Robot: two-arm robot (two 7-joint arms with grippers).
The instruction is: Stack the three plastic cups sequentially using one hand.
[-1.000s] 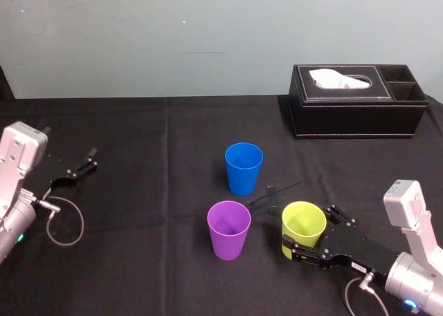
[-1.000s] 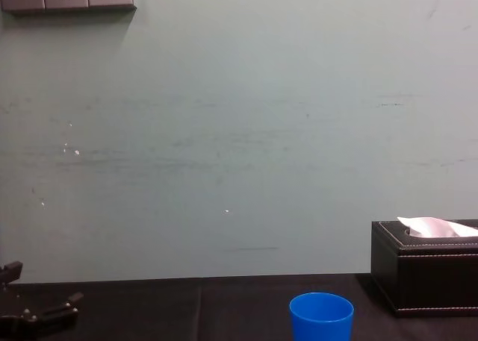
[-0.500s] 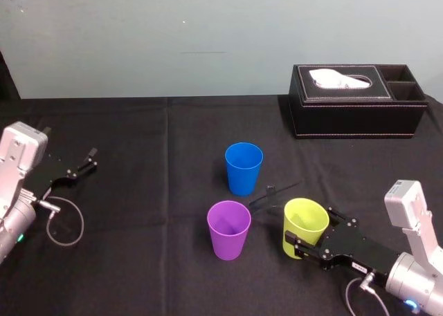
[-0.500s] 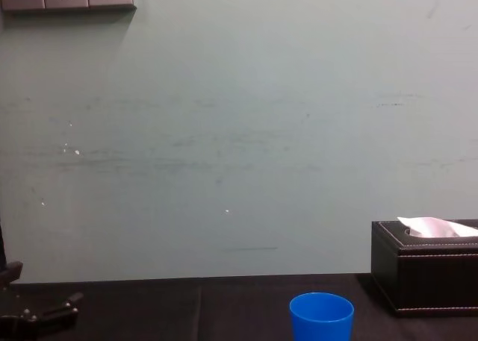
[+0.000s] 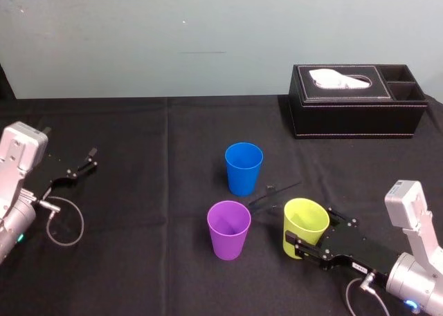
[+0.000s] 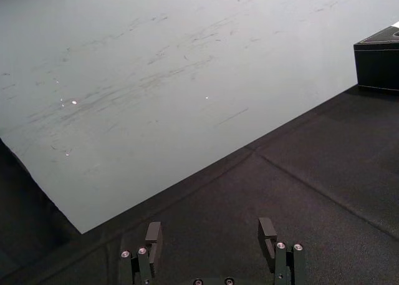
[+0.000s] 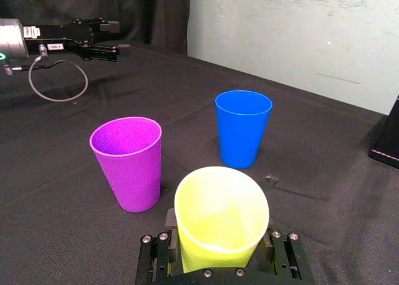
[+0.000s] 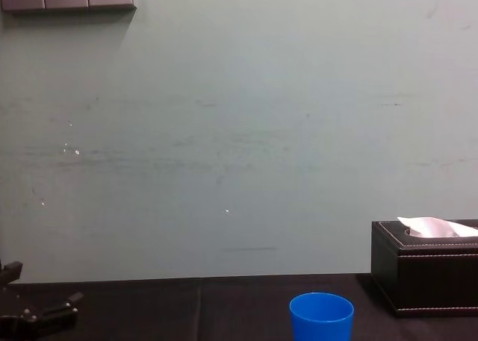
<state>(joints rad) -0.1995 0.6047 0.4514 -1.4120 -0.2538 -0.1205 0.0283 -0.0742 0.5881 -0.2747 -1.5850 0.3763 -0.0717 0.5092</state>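
Fingers of my right gripper [image 5: 309, 231] clamp the lower-right lime yellow-green cup [image 5: 303, 216] around its middle, likely light, slick and crushable; my left gripper [image 5: 82, 167] idles agape.

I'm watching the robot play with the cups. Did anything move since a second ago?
Only a little: the right gripper, clamped on the yellow-green cup, shifted it slightly up and to the right in the head view. The purple cup, blue cup, tissue box and the parked left gripper, far on the left, stayed put.
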